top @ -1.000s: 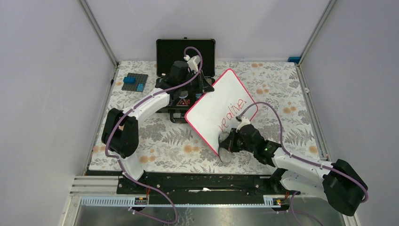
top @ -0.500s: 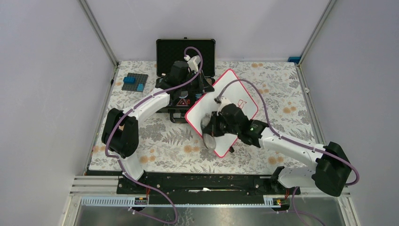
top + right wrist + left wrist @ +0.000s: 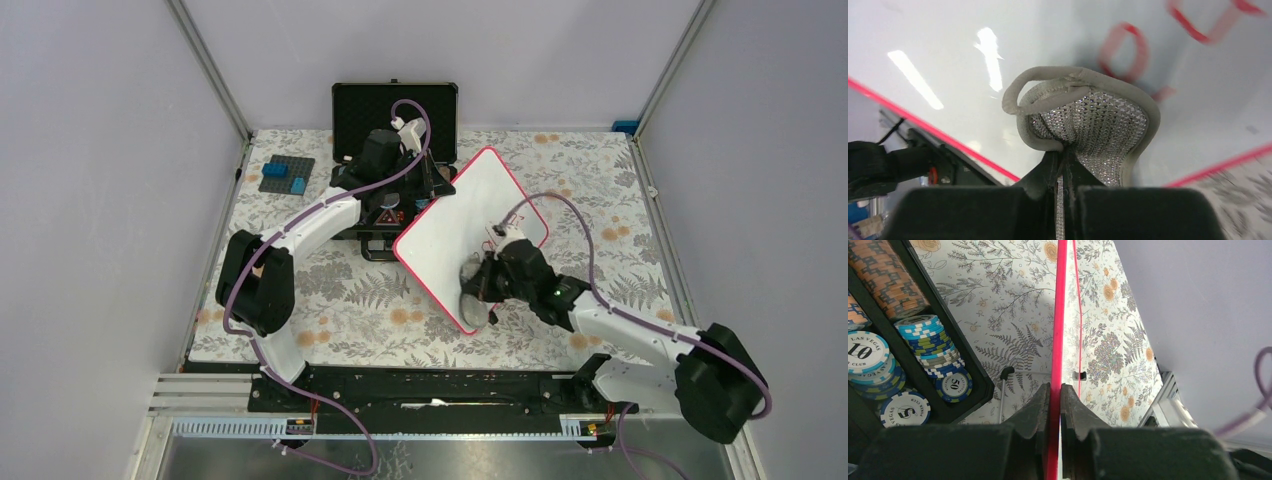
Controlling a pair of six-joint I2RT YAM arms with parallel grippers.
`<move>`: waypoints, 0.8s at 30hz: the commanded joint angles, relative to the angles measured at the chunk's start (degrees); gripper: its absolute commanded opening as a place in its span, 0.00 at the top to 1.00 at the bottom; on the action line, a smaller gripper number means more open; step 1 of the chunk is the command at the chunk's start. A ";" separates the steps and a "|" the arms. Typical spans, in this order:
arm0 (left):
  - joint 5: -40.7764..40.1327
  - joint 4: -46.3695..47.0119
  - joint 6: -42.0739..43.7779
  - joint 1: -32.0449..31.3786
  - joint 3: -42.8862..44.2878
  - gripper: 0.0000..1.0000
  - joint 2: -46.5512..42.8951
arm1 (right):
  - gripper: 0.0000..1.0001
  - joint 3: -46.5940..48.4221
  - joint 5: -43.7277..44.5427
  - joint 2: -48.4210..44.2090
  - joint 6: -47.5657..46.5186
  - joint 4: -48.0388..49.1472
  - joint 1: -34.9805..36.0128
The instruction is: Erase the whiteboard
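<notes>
Pinching a folded grey cloth [image 3: 1083, 120] in the right gripper [image 3: 1063, 162], with the fingers squeezed together on its fold and no gap showing between them. Pressing that cloth flat against the white face of the whiteboard [image 3: 943, 55], just below a few blurred red marker strokes [image 3: 1124, 54] near the upper right of the wrist view. Working, as seen from above, over the near-right part of the board, close to its near corner, with a small patch of red writing lying just beyond the gripper toward the board's right edge. Held tilted up diagonally over the flowered tablecloth [image 3: 330, 290], with one corner pointing toward the back wall and the opposite corner toward the arm bases. Clamping the board's far-left edge in the left gripper [image 3: 1055, 395], with both fingers closed on the thin red-pink rim, one on each face. Reaching there over an open black case [image 3: 395, 105] sitting just left of and behind the board, very near its left edge; touching or not, impossible to tell. Showing, in the left wrist view, stacks of poker chips [image 3: 930, 340] lined up inside the case right beside the pinched rim, and small black feet under the board. Sitting well apart, at the far-left corner of the tablecloth, a grey plate with blue bricks [image 3: 287, 174].
</notes>
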 commanded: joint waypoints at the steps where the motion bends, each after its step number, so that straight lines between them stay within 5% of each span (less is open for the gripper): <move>1: 1.88 -3.11 -0.53 -1.33 -1.02 1.00 -1.77 | 1.00 -8.36 0.69 -3.78 2.11 -6.36 -4.54; 16: 1.53 -2.84 -0.63 -1.33 -1.30 1.00 -1.62 | 1.00 22.55 -6.48 11.15 -4.84 -4.41 -4.39; 24: 1.56 -2.94 -0.50 -1.31 -1.35 1.00 -1.32 | 1.00 15.49 -4.29 12.63 -1.28 -3.36 -5.46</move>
